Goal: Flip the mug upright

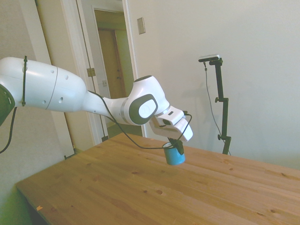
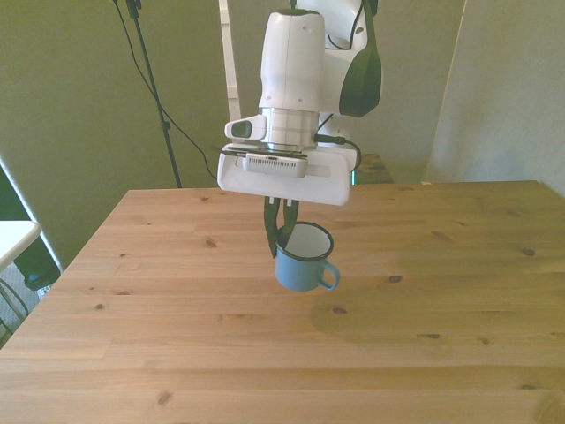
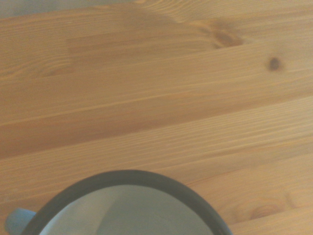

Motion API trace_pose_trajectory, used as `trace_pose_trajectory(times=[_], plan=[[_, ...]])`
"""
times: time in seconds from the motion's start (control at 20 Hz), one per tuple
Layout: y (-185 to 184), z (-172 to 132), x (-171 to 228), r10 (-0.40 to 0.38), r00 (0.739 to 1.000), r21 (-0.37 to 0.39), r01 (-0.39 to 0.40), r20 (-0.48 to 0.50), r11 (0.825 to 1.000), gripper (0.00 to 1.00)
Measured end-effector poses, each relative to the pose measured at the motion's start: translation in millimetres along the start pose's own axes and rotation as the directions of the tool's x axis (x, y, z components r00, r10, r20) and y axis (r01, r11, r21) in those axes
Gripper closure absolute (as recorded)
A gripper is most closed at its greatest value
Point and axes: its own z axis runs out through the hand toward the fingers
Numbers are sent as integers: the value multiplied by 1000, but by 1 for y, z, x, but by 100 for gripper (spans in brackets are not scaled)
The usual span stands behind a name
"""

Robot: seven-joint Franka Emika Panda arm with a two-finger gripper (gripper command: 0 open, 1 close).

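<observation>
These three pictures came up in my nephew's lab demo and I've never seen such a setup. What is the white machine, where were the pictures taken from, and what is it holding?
The white machine is a robot arm working over a wooden table. One picture is taken from beside the table, one from across it, and the close-up comes from a camera on the arm's wrist. Its end effector, two dark fingers, is shut on the rim of a light-blue mug. The mug hangs above the table, opening up, slightly tilted. The close-up shows its dark rim and white inside.
</observation>
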Motion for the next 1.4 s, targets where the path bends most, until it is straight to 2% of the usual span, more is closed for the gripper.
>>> trace_pose_trajectory(times=[0.15,0.4,0.7,1.25,1.3,1.4], plan=[[-2,3,-17,3,997,43,-7,82,999,100],[1,9,-37,16,991,45,-22,132,999,100],[-2,27,-59,58,992,44,-63,111,997,100],[-16,63,-95,76,994,-12,-75,84,997,100],[-17,65,-96,73,994,-14,-72,82,997,0],[-18,65,-98,62,995,-21,-61,72,998,0]])
